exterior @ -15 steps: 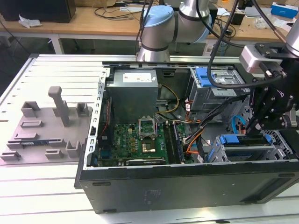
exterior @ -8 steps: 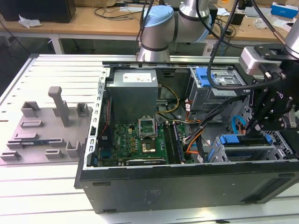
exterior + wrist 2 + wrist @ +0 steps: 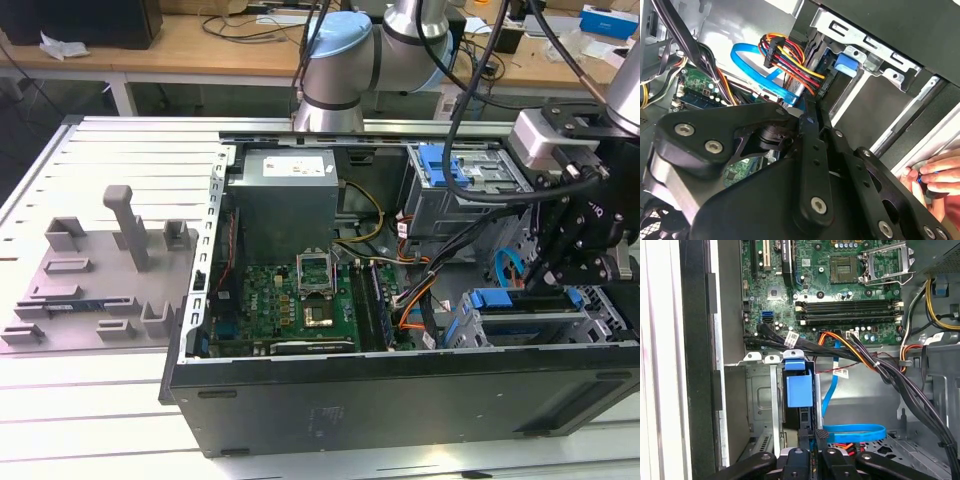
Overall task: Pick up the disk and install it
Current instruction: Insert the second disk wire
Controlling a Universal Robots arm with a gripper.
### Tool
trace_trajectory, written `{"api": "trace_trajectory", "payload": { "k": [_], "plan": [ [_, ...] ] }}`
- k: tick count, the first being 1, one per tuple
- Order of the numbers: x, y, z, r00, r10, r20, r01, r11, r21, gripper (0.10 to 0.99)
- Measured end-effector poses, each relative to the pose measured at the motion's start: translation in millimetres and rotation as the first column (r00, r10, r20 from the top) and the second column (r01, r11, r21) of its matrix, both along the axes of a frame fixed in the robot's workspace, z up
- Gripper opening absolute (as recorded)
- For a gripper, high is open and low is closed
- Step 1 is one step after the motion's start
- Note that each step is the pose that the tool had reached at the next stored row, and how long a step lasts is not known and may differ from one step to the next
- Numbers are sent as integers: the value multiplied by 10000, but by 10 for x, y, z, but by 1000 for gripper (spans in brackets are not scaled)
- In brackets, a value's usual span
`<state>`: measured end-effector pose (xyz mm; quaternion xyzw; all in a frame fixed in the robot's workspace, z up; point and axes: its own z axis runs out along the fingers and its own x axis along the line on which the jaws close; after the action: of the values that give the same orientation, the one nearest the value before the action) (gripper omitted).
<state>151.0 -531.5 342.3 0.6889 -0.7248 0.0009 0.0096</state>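
Hovering: the gripper (image 3: 556, 285) hangs over the drive cage (image 3: 757, 390), in the near corner of the computer case (image 3: 400, 400) on the exterior view's right.
Fingers: pressed close together, only a thin gap, in both wrist views.
Touching: the fingertips (image 3: 822, 434) sit right at the disk's end; I cannot tell if they touch it.
Disk: the disk (image 3: 799, 390) stands on its edge inside the drive cage.

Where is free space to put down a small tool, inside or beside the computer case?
Free: the slatted table behind the grey fixture, and the white surface before it. Crowded: inside the case, around the cables and drive bays where the gripper works.
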Motion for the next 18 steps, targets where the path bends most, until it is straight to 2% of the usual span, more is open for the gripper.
{"api": "trace_trajectory", "payload": {
  "k": [6, 7, 8, 9, 10, 12, 13, 18],
  "plan": [
    [-1, 0, -41, 9999, 119, -5, -119, 9999, -15, 161],
    [0, 1, -41, 9999, 121, -6, -121, 9999, -2, 231],
    [0, 0, 7, 9999, 121, -6, -121, 9999, -12, 231],
    [-1, 0, 42, 9999, 120, -6, -120, 9999, -9, 294],
    [-1, 0, 86, 9999, 120, -7, -120, 9999, -12, 294],
    [-1, 2, 194, 9999, 120, -6, -120, 9999, -13, 412],
    [-1, 5, 279, 9999, 120, -6, -120, 9999, -13, 478],
    [-1, 55, 522, 9999, 121, -6, -121, 9999, -38, 459]
  ]
}}
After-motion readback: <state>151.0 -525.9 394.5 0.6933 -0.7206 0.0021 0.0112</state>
